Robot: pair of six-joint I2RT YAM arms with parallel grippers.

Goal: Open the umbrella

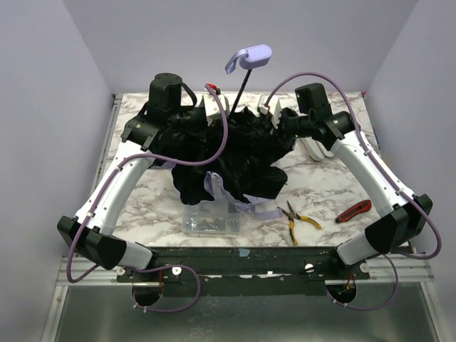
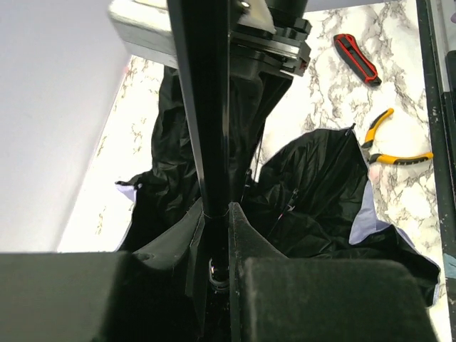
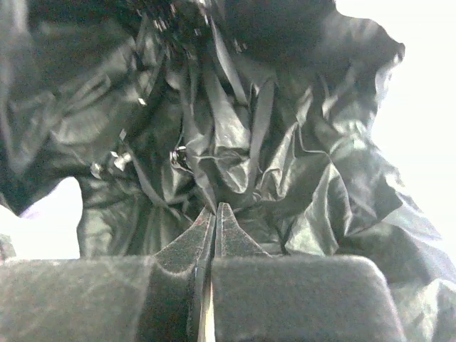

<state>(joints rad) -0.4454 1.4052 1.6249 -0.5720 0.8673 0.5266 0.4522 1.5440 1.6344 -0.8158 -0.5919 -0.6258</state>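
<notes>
Umbrellas: one. The umbrella [image 1: 246,153] is a crumpled heap of black canopy with pale lilac edges, in the middle of the top view.
Shaft and handle: one thin black shaft [image 1: 241,89] rises from the heap toward the top centre of the frame. It ends in a lilac handle [image 1: 249,55], up off the bench.
Arms: two, one coming in from the lower left and one from the lower right. Both reach into the heap.
Left gripper: the left gripper [image 2: 219,228] is narrow, and in the left wrist view the shaft [image 2: 203,107] runs straight up between its fingers [image 2: 239,217]. It holds the umbrella by the shaft.
Right gripper: in the right wrist view the right gripper [image 3: 214,214] has its fingers pressed together, with only a sliver of light between them. Its tips sit right at the creased black canopy [image 3: 235,121]. I cannot tell whether a fold is caught.
Other things: one clear box [image 1: 210,221] of small hardware sits just below the heap. One pair of yellow-handled pliers [image 1: 299,217] lies to the right of the box. One red-and-black utility knife [image 1: 354,210] lies further right.
Surface: a bench [image 1: 142,206] with white marble and grey veins. A dark rail [image 1: 235,260] runs along its lower edge.
Room: plain pale grey-lilac walls [image 1: 43,107] stand at the left, top and right of the frame.
</notes>
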